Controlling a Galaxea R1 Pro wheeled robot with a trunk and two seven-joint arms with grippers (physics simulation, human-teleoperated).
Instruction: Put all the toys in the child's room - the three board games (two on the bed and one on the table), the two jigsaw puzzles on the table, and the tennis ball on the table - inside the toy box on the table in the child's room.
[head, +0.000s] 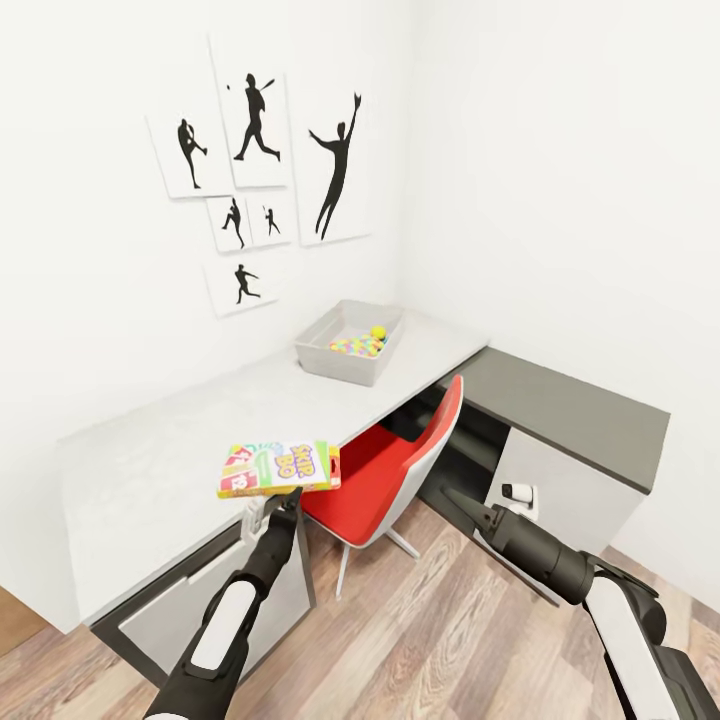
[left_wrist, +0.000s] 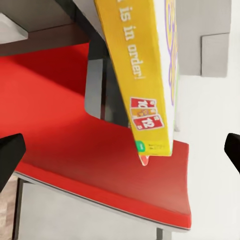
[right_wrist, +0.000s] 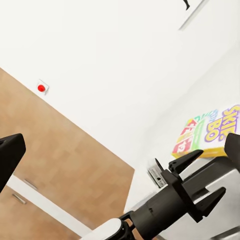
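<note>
Left arm: raised forward, left gripper (head: 283, 497) pointing up, fingers spread apart, nothing pinched between them. Right arm: extended low, right gripper (head: 463, 500) pointing forward-left, fingers parted, empty.

Red chair (head: 385, 480), white-green-yellow Skip-Bo carton (head: 280, 467)

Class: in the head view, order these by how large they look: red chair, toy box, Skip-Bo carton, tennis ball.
1. red chair
2. toy box
3. Skip-Bo carton, close to the box in apparent size and nearer the camera, so unsure
4. tennis ball
</note>
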